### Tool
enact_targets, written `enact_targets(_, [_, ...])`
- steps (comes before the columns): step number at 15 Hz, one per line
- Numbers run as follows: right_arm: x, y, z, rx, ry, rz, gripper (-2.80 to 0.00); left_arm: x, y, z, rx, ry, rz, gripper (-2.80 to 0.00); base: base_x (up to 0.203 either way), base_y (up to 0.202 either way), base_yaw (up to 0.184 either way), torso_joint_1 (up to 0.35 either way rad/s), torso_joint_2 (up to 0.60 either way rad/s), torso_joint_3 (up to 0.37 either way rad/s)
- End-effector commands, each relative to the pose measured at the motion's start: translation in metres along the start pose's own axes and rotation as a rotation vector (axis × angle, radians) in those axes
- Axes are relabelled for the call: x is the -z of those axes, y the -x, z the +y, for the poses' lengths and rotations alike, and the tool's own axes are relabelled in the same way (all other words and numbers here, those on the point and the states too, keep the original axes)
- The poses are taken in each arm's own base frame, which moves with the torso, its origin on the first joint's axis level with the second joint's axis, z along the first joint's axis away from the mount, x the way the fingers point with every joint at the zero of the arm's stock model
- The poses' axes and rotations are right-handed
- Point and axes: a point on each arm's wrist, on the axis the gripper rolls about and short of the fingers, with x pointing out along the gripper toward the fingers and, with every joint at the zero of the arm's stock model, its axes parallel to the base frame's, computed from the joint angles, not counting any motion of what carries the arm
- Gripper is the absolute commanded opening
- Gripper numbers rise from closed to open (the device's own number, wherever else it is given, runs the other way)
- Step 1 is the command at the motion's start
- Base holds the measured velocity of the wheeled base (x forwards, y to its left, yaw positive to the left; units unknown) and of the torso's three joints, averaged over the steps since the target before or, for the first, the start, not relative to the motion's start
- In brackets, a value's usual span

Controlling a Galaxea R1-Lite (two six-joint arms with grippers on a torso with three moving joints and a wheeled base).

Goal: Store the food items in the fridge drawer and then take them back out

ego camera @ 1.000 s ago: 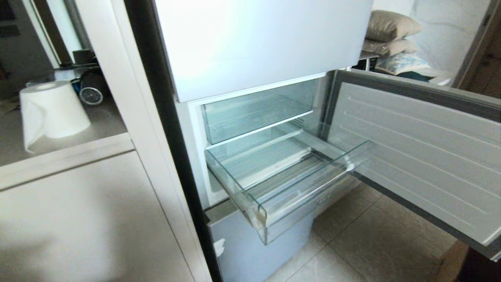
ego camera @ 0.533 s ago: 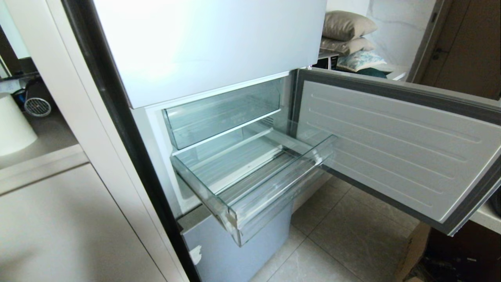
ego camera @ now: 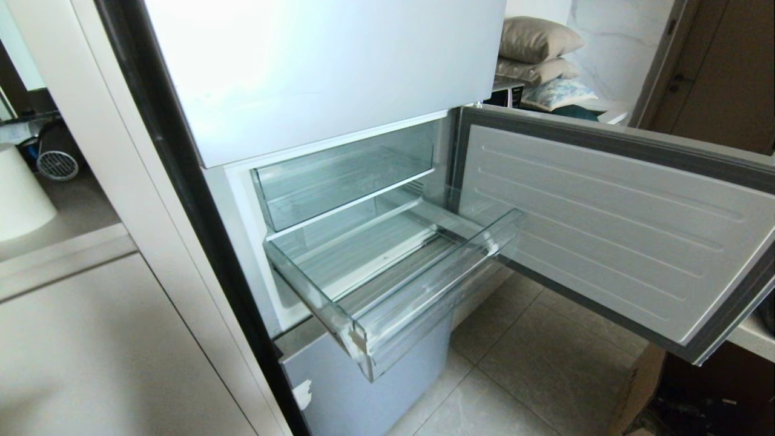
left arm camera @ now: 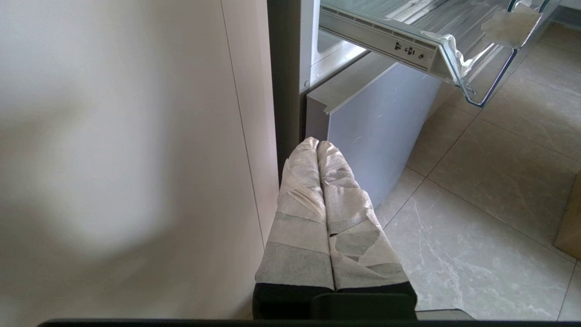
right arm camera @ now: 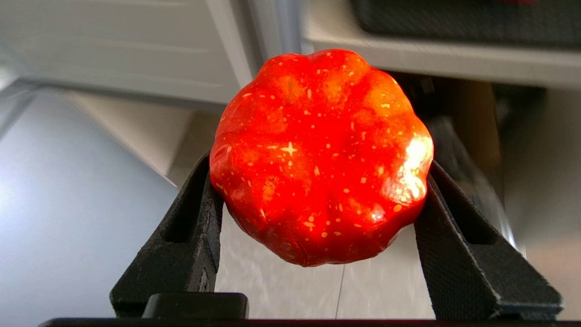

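Observation:
The fridge drawer [ego camera: 370, 340], a clear plastic bin, stands pulled out of the open fridge, and I see nothing lying in it. Its front corner also shows in the left wrist view as the drawer [left arm camera: 454, 43]. One of the food items, a round ribbed orange-red fruit [right arm camera: 320, 154], sits between the black fingers of my right gripper [right arm camera: 320, 170], which is shut on it above the tiled floor. My left gripper [left arm camera: 317, 144] is shut and empty, its taped fingers pressed together low beside the fridge's bottom panel. Neither arm shows in the head view.
The fridge door [ego camera: 605, 230] swings wide open to the right of the drawer. A pale cabinet panel [ego camera: 121, 339] stands at the left and a blue-grey lower fridge panel [ego camera: 375, 393] sits under the drawer. A cardboard box [ego camera: 639, 387] rests on the tiled floor [ego camera: 533, 375].
The whole head view shifted left during the first half second, so the camera turned right; it has held still since. Fridge, door and drawer stand as before.

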Motion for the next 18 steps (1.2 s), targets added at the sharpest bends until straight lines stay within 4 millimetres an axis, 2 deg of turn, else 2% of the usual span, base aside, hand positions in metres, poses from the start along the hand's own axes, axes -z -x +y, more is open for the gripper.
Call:
enact_targets(1, [-0.006, -0.050, -0.017, 0.089, -0.064, 0.174, -2.80, 0.000, 0.000, 0.000, 0.000, 0.000, 0.001, -2.80, 0.000, 0.000, 0.000, 0.000, 0.00, 0.000])
enact_targets(4, [-0.021, -0.112, -0.049, 0.168, -0.121, 0.217, -2.80, 0.000, 0.000, 0.000, 0.000, 0.000, 0.001, -2.80, 0.000, 0.000, 0.000, 0.000, 0.00, 0.000])
enact_targets(9, [-0.042, -0.217, -0.119, 0.255, -0.131, 0.184, -2.80, 0.000, 0.000, 0.000, 0.000, 0.000, 0.002, -2.80, 0.000, 0.000, 0.000, 0.000, 0.00, 0.000])
enact_targets(11, [-0.045, -0.253, -0.141, 0.260, -0.124, 0.154, -2.80, 0.000, 0.000, 0.000, 0.000, 0.000, 0.002, -2.80, 0.000, 0.000, 0.000, 0.000, 0.00, 0.000])
enact_targets(14, [-0.041, -0.291, -0.161, 0.250, -0.120, 0.133, -2.80, 0.000, 0.000, 0.000, 0.000, 0.000, 0.001, -2.80, 0.000, 0.000, 0.000, 0.000, 0.00, 0.000])
enact_targets(15, [-0.039, -0.301, -0.165, 0.245, -0.120, 0.129, 0.00, 0.000, 0.000, 0.000, 0.000, 0.000, 0.001, -2.80, 0.000, 0.000, 0.000, 0.000, 0.00, 0.000])
enact_targets(18, [-0.042, -0.316, -0.170, 0.190, -0.118, 0.107, 0.00, 0.000, 0.000, 0.000, -0.001, 0.000, 0.002, -2.80, 0.000, 0.000, 0.000, 0.000, 0.00, 0.000])
